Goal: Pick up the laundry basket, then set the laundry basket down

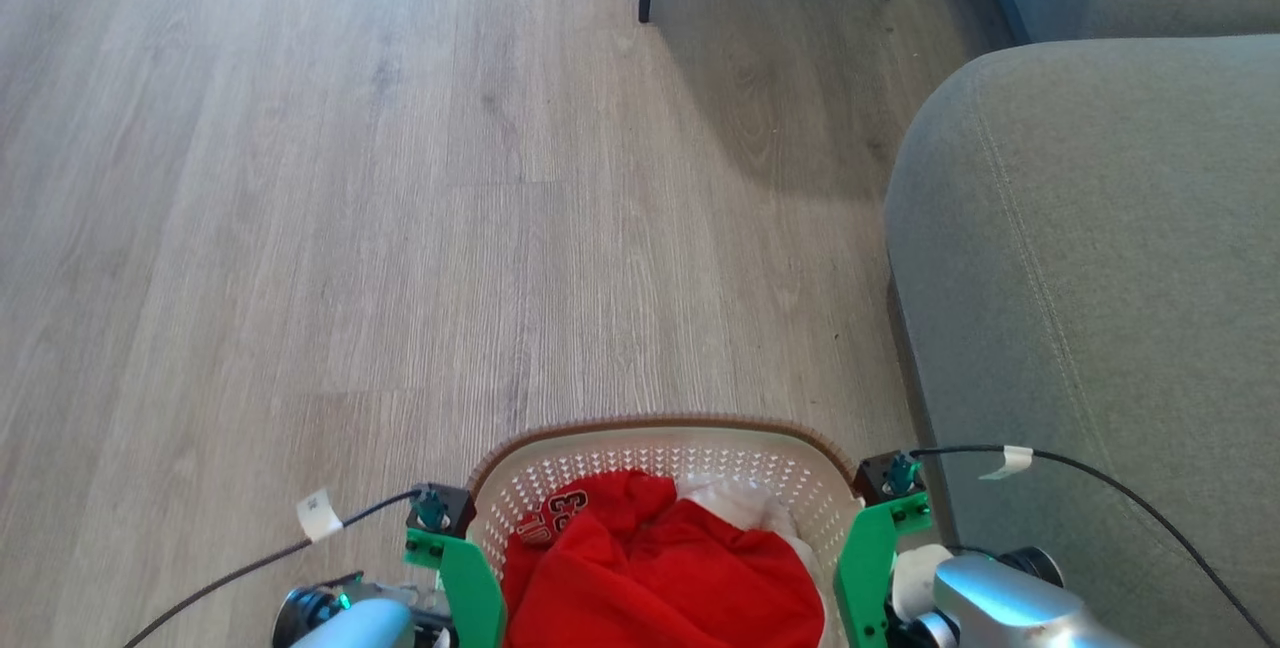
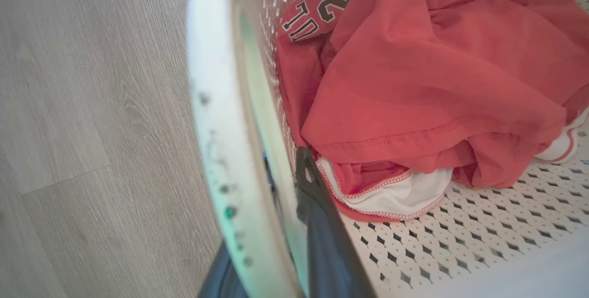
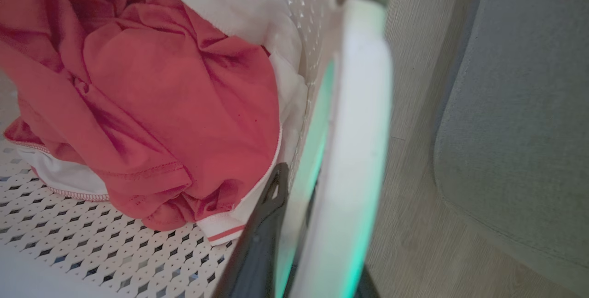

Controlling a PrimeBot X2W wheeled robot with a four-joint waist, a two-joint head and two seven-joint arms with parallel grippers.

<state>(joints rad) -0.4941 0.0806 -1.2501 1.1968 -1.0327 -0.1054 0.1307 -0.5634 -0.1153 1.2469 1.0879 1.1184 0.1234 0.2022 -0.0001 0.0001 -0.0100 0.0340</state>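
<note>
Leftmost, the left gripper (image 2: 280, 183) pinches the left side wall of the laundry basket (image 1: 660, 431). The right gripper (image 3: 301, 197) pinches the opposite wall, near the grey sofa (image 1: 1090, 258). The basket sits upright on the wood floor (image 1: 350, 178), its near end cropped, so its long axis is unclear.

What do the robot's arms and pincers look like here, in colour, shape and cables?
Silvery rounded forearms. The left pincer and right pincer are bright green flat plates with long dark fingers. Black cables carry white tags.
</note>
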